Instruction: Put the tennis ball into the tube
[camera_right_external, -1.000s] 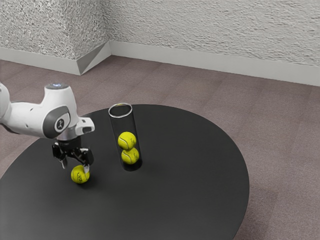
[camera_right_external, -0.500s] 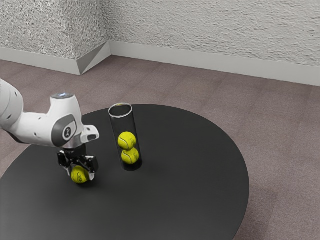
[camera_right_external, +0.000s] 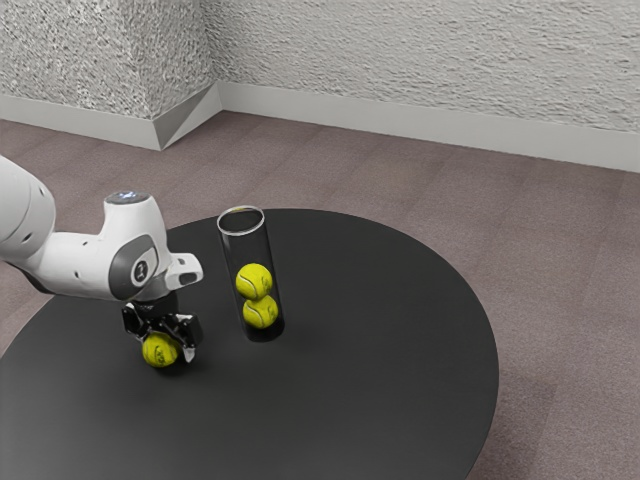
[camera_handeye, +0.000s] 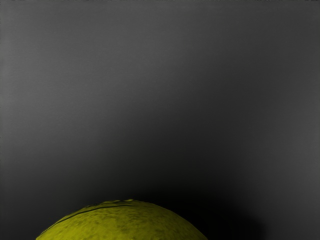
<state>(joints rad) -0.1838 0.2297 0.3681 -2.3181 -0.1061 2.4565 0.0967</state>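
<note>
Grasp step was apparently underway: loose tennis ball (camera_right_external: 160, 350) was straddled on worktop (camera_right_external: 350, 400) by open gripper (camera_right_external: 165, 350). 2 balls (camera_right_external: 256, 294) were contained in tube (camera_right_external: 246, 248). Centring, closing, then lifting were judged needed.

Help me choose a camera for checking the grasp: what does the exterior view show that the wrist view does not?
From the exterior view: the arm, its gripper open around the loose tennis ball, the clear tube with two stacked balls inside, the floor and the walls.
From the wrist view: a close-up of that ball's curved edge, a thin dark line running along it.
Shared by both: the loose ball and the dark tabletop.
</note>
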